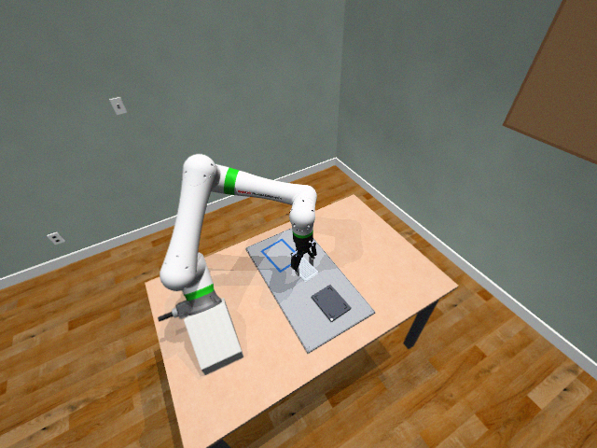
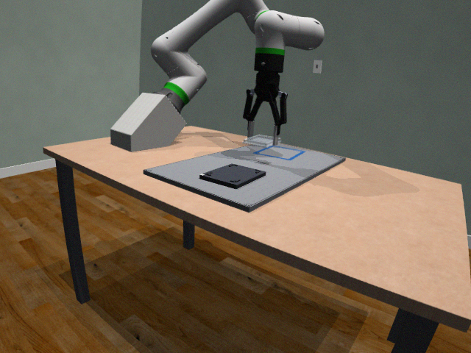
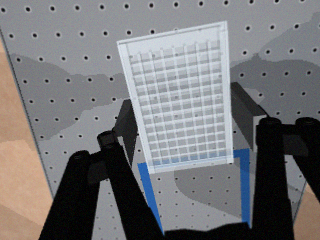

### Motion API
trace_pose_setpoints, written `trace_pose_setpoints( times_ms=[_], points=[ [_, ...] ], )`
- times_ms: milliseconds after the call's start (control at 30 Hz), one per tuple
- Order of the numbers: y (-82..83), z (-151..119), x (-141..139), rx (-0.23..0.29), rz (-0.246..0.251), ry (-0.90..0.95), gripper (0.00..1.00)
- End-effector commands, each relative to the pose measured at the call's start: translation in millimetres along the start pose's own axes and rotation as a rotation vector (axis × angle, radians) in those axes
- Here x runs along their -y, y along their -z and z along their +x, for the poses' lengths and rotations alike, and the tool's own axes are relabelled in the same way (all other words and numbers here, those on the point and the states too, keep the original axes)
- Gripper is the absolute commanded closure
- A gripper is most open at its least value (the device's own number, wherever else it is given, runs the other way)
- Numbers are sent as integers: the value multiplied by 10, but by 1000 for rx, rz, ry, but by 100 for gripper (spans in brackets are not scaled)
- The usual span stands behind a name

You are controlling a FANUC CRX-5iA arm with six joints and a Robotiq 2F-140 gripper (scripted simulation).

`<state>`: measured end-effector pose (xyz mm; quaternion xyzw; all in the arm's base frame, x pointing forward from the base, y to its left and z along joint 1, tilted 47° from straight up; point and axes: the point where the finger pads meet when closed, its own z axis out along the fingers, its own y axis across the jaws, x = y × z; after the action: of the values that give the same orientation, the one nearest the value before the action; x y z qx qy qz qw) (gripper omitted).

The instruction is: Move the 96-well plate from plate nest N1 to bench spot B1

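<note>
White arm elbow-high, wrist vertical, end effector (image 2: pixel 261 135) downward, fingers clamped on something between them.

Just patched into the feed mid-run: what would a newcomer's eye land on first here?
The white arm reaching over the grey deck, its gripper shut on the clear 96-well plate and holding it off the deck. Next, the blue taped outline beside the plate; only the plate's near end overlaps it in the wrist view. In front, the black plate nest stands vacated.
</note>
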<state>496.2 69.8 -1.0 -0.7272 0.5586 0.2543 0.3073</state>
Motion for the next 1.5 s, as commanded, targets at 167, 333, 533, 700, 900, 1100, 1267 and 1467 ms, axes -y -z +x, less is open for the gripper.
trace_pose_setpoints(
  times_ms=[167, 333, 533, 700, 900, 1100, 1267, 1467],
  points=[
    [-4, -230, -5, -1, 0, 0, 100],
    [-9, -396, -10, -1, 0, 0, 100],
    [-13, -529, -13, -1, 0, 0, 100],
    [-18, -696, -18, -1, 0, 0, 100],
    [-24, -896, -24, -1, 0, 0, 100],
    [-28, -1029, -28, -1, 0, 0, 100],
    [-33, -1196, -33, -1, 0, 0, 100],
    [-39, -1395, -38, -1, 0, 0, 100]
  ],
)
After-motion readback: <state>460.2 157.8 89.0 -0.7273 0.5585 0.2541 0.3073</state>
